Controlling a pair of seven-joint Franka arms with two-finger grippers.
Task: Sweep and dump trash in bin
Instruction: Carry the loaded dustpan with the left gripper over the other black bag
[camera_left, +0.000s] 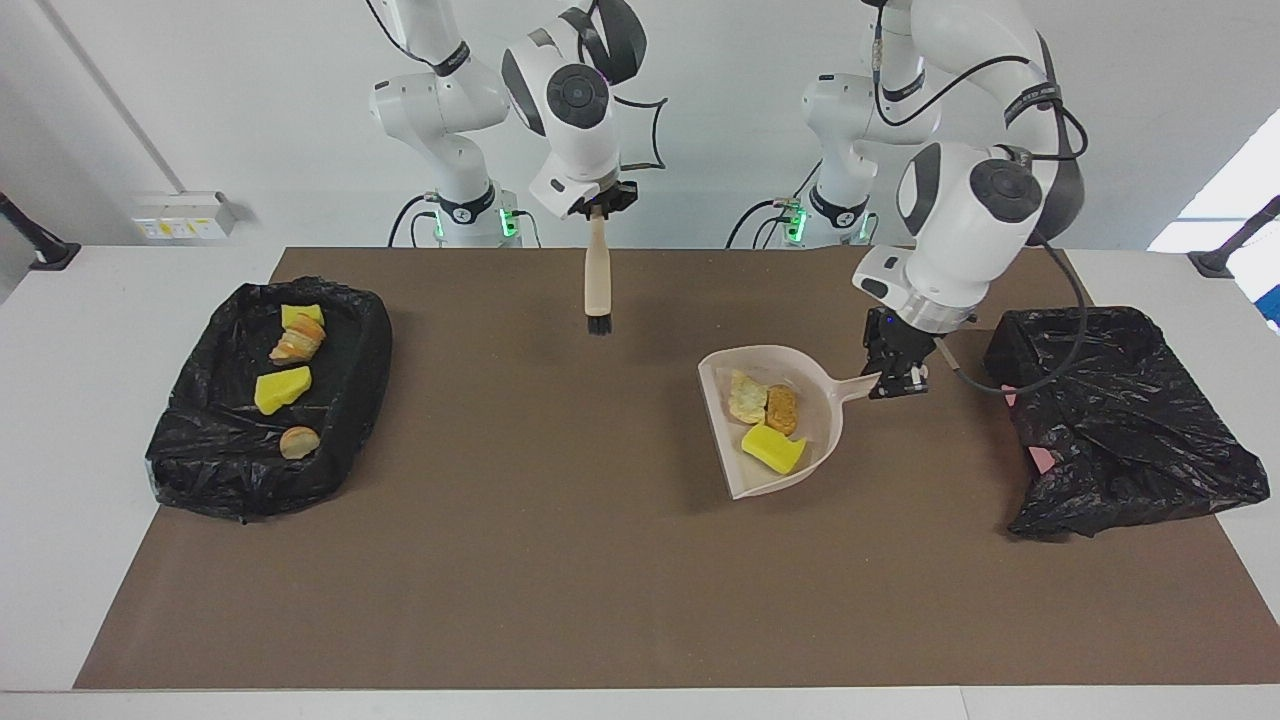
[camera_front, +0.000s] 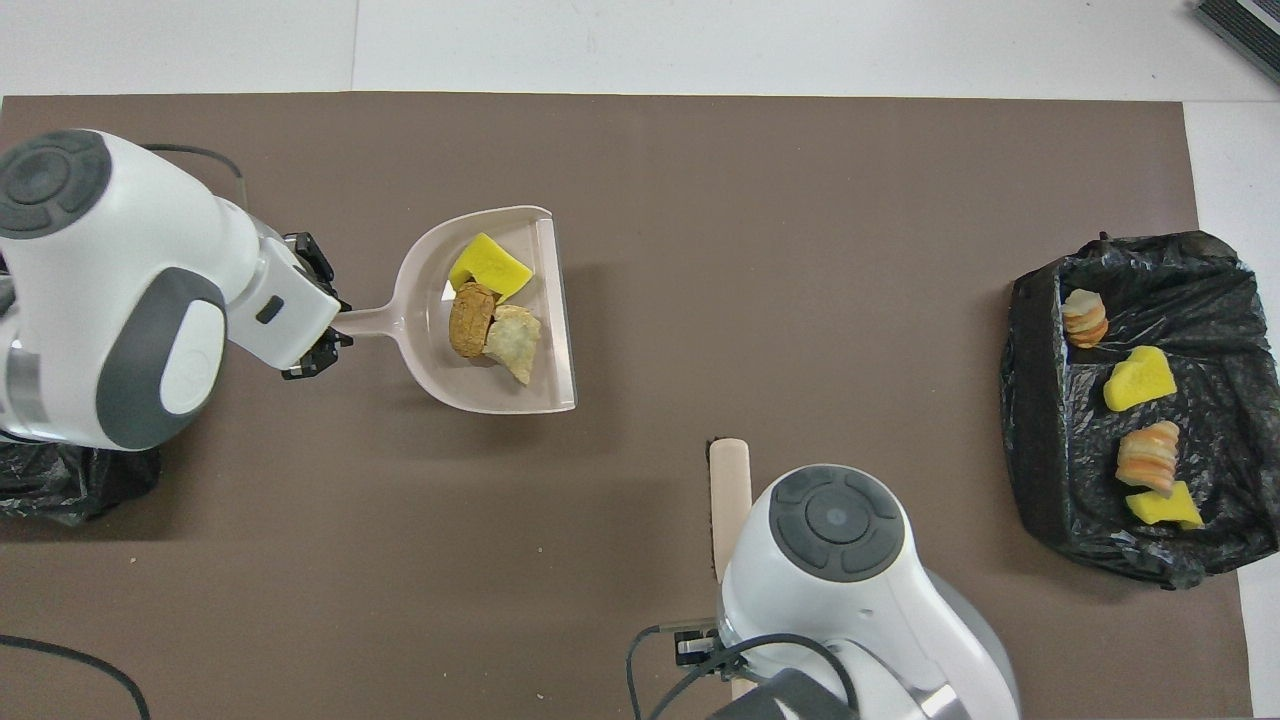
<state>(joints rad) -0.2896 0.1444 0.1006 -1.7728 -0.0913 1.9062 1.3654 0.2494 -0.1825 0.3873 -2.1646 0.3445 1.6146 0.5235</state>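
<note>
My left gripper (camera_left: 897, 378) is shut on the handle of a pale pink dustpan (camera_left: 822, 402), held well above the mat near the left arm's end; it also shows in the overhead view (camera_front: 318, 345). The dustpan (camera_front: 425, 295) holds trash: a yellow sponge chunk (camera_left: 772, 448) (camera_front: 489, 266), a brown roll (camera_left: 782, 408) (camera_front: 470, 320) and a pale piece (camera_left: 746, 396) (camera_front: 514, 340). My right gripper (camera_left: 598, 205) is shut on the top of a wooden brush (camera_left: 597, 275) (camera_front: 729, 495), which hangs bristles down over the mat nearer the robots.
A black-bag-lined bin (camera_left: 200, 470) (camera_front: 1040, 400) at the right arm's end holds several yellow sponge chunks and striped rolls. A second black bag (camera_left: 1130, 430) (camera_front: 60, 480) lies at the left arm's end, beside the left gripper. A brown mat (camera_left: 560, 560) covers the table.
</note>
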